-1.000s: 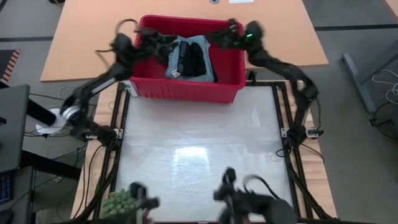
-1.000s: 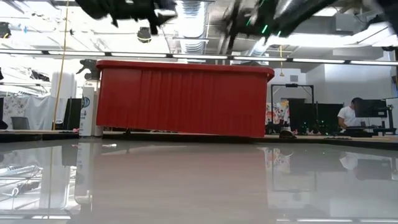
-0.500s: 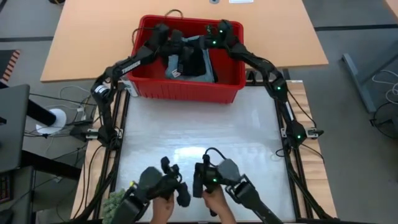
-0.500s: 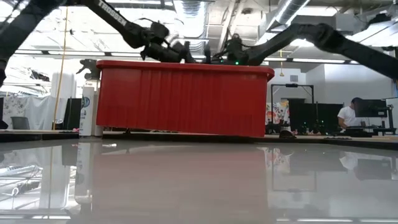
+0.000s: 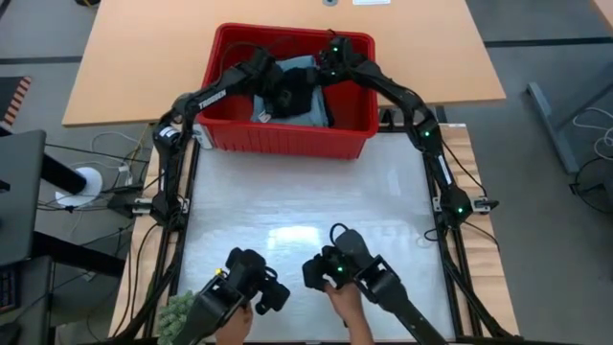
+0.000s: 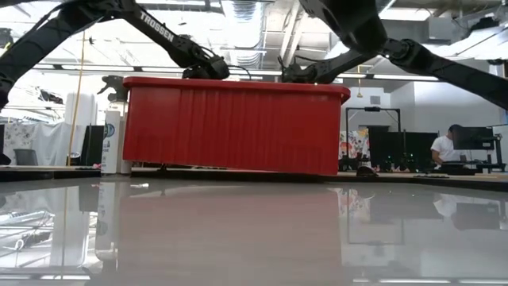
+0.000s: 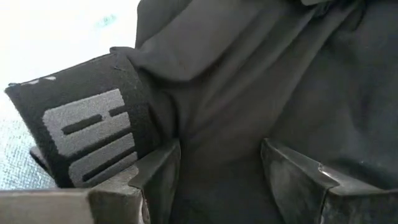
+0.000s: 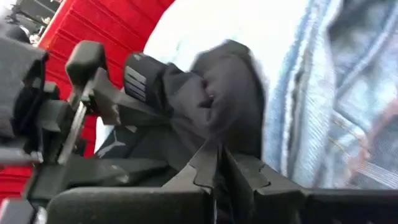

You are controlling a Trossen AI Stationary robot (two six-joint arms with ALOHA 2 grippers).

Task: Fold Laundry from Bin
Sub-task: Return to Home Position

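Black soft laundry (image 5: 295,96) lies in red bin (image 5: 287,144), left gripper (image 7: 221,155) spread, right gripper (image 8: 216,158) pressed together.

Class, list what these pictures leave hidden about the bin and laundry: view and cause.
High view: the left arm and right arm overlie the laundry; garments cannot be counted.
Low view: the bin hides the laundry.
Left wrist view: the black garment fills most of the frame; its lettering is unreadable.
High view: the bottom edge cuts off all but a person's hands and forearms.
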